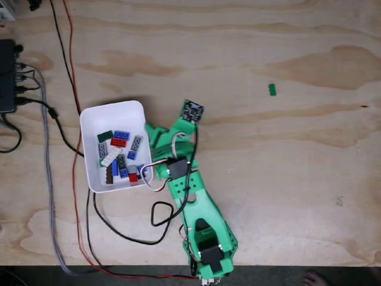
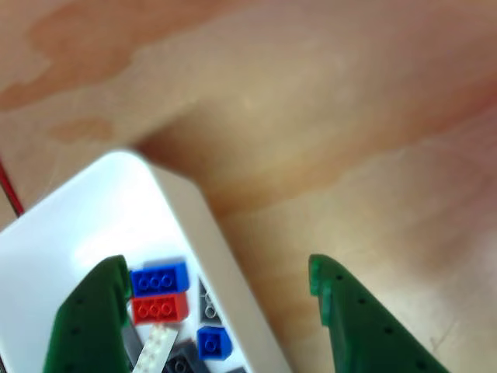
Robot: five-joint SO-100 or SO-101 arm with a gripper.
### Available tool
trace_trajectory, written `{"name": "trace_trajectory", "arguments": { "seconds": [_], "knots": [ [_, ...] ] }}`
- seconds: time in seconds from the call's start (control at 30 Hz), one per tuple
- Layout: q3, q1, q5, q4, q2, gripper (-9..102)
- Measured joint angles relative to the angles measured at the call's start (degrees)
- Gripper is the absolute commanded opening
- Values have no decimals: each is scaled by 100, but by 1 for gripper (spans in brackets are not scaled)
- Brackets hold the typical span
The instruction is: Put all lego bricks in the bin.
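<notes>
Green gripper (image 2: 217, 287) fingers stood wide apart (nothing between them), straddling the bin's (image 2: 194, 203) wall; lego bricks (image 1: 119, 156) lay inside, one green brick (image 1: 272, 89) far off on the table (image 1: 286, 179).

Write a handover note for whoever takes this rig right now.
Gripper: open, nothing between its fingers, hanging over the right wall of the bin.
Bricks: most lie in the bin, among them a red one and a blue one.
Done: the pile is binned.
Left: one green brick sits alone on the table, far right of the bin in the fixed view. Fetch it.
</notes>
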Motion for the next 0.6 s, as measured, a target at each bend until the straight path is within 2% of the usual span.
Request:
{"name": "trace_trajectory", "arguments": {
  "seconds": [0.07,0.13,0.2,0.3,0.37,0.43,0.6],
  "knots": [
    [580,624,-703,-404,290,24],
    [1854,1222,-1582,-976,9,24],
    [3173,2259,-2760,-2101,-729,24],
    [3674,3120,-4131,-4201,-1450,24],
    [3621,3516,-4456,-5537,-2092,24],
    [3463,3709,-4535,-6442,-2584,24],
    [2681,4201,-4614,-7269,-3630,23]
  ]
}}
